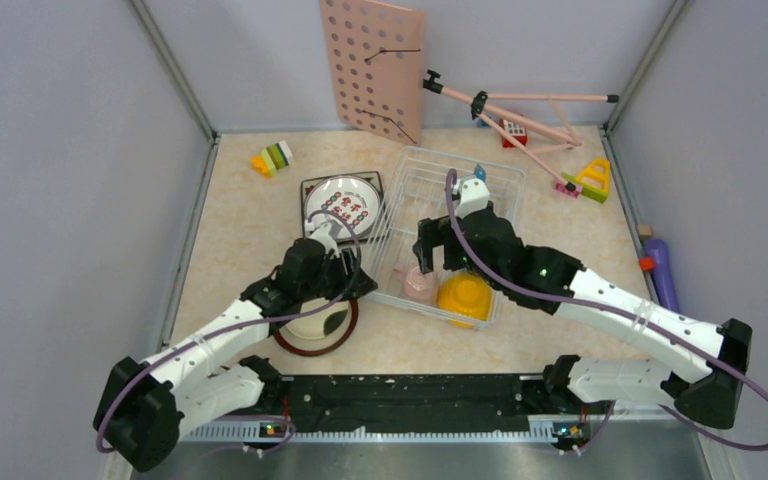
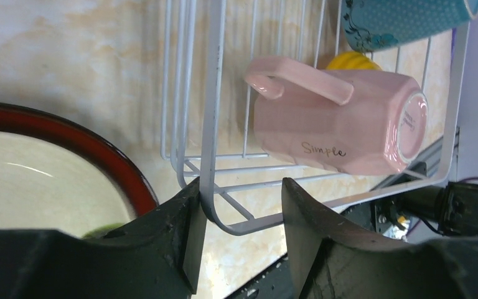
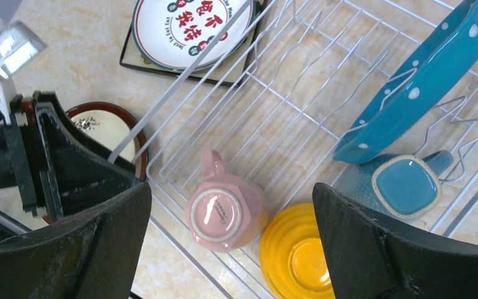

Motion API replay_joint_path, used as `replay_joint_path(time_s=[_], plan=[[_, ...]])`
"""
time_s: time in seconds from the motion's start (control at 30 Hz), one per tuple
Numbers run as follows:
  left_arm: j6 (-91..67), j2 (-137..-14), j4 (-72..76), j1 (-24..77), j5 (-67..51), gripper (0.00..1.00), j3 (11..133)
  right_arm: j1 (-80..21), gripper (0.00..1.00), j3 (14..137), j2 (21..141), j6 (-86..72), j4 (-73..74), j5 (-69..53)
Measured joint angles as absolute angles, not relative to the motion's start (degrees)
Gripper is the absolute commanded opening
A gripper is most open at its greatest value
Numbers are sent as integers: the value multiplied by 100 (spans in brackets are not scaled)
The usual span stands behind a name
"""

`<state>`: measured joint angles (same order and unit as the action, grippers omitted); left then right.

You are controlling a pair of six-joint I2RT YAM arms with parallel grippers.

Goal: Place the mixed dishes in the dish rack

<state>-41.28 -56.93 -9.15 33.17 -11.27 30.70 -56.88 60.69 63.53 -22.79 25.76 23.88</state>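
Observation:
The white wire dish rack sits mid-table. In it a pink cup and a yellow bowl stand upside down at the near end. A blue polka-dot plate stands on edge, with a blue-grey mug beside it. My right gripper hovers open and empty above cup and bowl. My left gripper is open, and the rack's near-left corner wire runs between its fingers, against the left one. A cream dish with a brown rim lies under my left arm. The white character plate lies on the square plate.
A pink pegboard leans on the back wall, with a pink stand lying beside it. Toy blocks lie at back left and a yellow one at back right. A purple object lies by the right wall.

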Motion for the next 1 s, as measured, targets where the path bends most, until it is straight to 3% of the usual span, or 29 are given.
replay_joint_path(time_s=[0.37,0.53,0.77,1.0], plan=[[-4141,-5419,-1619,4029,-1009,63,3310,-5684,97,5951,6254,-2425,2491,2443],[-3992,-4674,-2528,4012,-10,70,3857,-5682,97,5791,5988,-2438,2429,2526],[-4230,-4292,-2851,3465,928,73,3997,-5636,96,5625,5712,-2447,2222,2644],[-5260,-4296,-3612,3253,1876,70,3721,-5568,96,5424,5544,-2383,2167,2676]])
